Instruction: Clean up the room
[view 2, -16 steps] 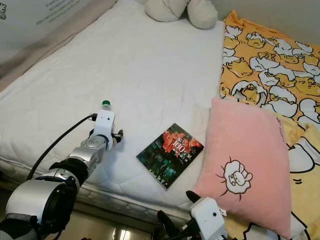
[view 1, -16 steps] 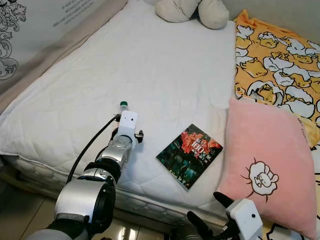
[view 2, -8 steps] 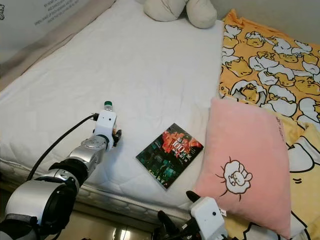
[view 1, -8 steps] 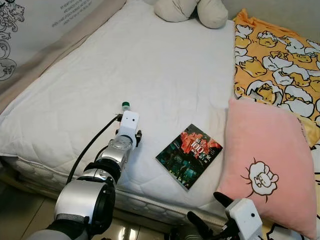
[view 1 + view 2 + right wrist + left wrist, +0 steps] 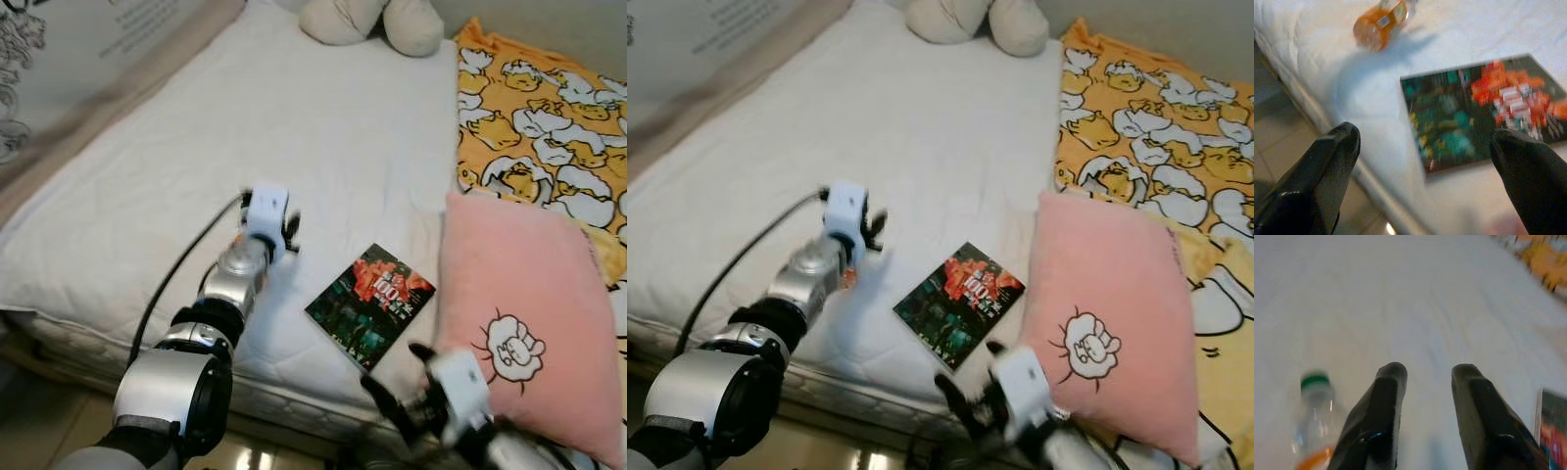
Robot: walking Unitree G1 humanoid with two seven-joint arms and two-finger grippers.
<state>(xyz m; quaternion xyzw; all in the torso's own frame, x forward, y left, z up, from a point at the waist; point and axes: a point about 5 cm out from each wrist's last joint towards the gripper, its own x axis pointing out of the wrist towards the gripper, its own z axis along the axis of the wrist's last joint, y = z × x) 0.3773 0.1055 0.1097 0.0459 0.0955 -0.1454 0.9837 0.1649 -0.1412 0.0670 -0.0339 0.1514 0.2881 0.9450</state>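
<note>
Right gripper [image 5: 1425,161]: at the near mattress edge, fingers spread wide, nothing held, aimed at the book [image 5: 371,305] lying flat just beyond. Advice: approach the near corner and slide a finger beneath. Left gripper [image 5: 1425,382]: farther out over the mattress [image 5: 323,127], fingers parted and empty; the bottle [image 5: 1313,421] lies just beside. Pillow [image 5: 529,313] right of the book.

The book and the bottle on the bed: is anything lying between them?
No. In the right wrist view, just bare white mattress separates the bottle from the book. The right claw hangs open before the book.
</note>
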